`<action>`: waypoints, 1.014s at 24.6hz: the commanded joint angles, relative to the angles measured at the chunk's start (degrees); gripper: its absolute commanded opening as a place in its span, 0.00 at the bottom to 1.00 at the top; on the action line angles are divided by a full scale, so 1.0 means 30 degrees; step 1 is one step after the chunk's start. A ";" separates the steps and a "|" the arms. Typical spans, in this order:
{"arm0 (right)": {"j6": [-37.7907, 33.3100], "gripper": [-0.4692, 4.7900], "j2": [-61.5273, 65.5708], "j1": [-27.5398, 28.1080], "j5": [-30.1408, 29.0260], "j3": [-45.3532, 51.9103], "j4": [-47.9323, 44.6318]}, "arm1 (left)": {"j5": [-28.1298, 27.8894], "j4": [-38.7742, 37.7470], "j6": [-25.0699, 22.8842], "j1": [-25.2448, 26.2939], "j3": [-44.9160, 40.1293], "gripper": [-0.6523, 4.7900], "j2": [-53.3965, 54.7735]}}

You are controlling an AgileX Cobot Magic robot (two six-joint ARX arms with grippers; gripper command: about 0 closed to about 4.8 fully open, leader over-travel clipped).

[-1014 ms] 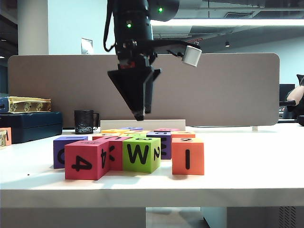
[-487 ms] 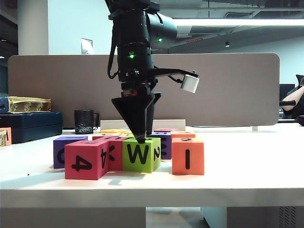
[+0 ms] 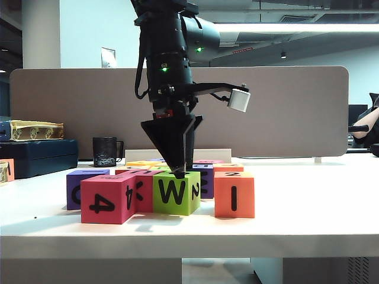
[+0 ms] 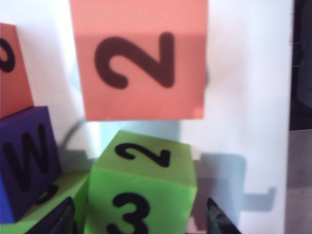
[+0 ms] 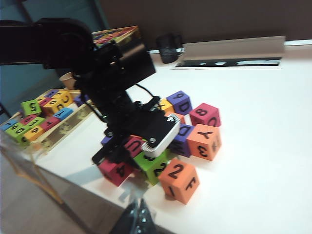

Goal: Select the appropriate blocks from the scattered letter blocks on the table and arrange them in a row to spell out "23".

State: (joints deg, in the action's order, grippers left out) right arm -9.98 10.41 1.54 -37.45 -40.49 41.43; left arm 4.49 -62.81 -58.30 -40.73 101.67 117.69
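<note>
— Where's the left gripper [image 3: 179,173]?
— Jaws wide, gripping nothing, straddling the lime-green cube [image 4: 141,187] showing "3"; the orange "2" cube [image 4: 141,58] sits just beside it.
— And the right gripper [image 5: 135,219]?
— Back off the table [image 3: 308,201]; its jaws are shut on nothing.

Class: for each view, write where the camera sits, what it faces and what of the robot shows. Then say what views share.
Exterior: low before the table edge, facing level at the blocks; left arm reaches down, left pincer at the lime-green cube.
Left wrist: on the left arm, looking down; open fingertips flank that cube, orange "2" cube beyond.
Right wrist: raised aside, looking down at blocks and left arm; right pincer barely shows.
Shared: all three show both cubes.
</note>
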 commanded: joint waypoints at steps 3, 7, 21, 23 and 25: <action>0.0000 0.09 0.0036 0.0022 0.0168 -0.0080 -0.0240 | 0.0743 -0.0313 -0.0058 0.0007 0.0051 0.75 0.0299; 0.0000 0.09 0.0029 0.0022 0.0168 -0.0080 -0.0248 | 0.0714 -0.0306 -0.0058 0.0029 0.0051 0.75 0.0517; -0.0007 0.09 0.0029 0.0022 0.0160 -0.0080 -0.0306 | 0.0590 -0.0240 0.0080 0.0022 0.0051 0.62 0.0634; 0.0000 0.09 0.0029 0.0022 0.0160 -0.0080 -0.0313 | 0.0590 -0.0255 0.0117 0.0022 0.0051 0.62 0.0634; 0.0000 0.09 0.0029 0.0022 0.0160 -0.0080 -0.0313 | 0.0583 -0.0233 0.0335 0.0022 0.0051 0.62 0.0627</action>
State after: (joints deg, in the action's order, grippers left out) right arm -10.00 10.41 1.56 -37.08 -40.49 41.41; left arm 6.02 -63.44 -58.04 -40.69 101.65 119.68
